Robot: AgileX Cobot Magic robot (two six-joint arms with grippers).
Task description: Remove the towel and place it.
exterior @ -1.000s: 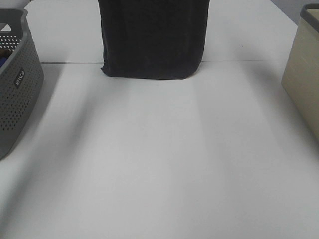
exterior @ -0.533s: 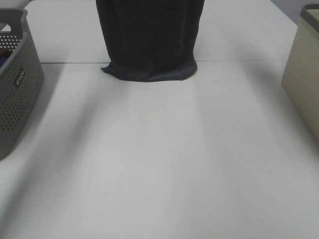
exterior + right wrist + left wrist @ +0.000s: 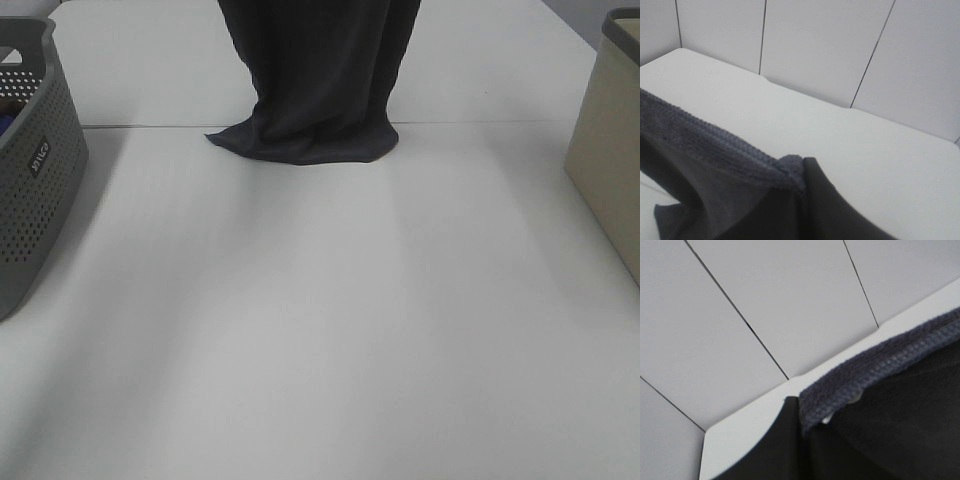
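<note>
The dark charcoal towel [image 3: 315,80] hangs down from above the top of the exterior high view. Its lower edge rests bunched on the white table [image 3: 320,330] at the far middle. Neither gripper shows in that view. In the left wrist view the left gripper [image 3: 802,426] pinches the towel's hemmed edge [image 3: 880,369], with a small white tag beside it. In the right wrist view the right gripper [image 3: 802,186] pinches the hemmed edge [image 3: 705,145] at a corner, and the cloth hangs below.
A grey perforated basket [image 3: 30,180] stands at the table's left edge. A beige bin [image 3: 610,170] stands at the right edge. A seam [image 3: 120,126] crosses the table at the towel's foot.
The towel has come down: its bottom edge, first flat and just touching, now folds and spreads on the table. The hanging part has narrowed and creased.
</note>
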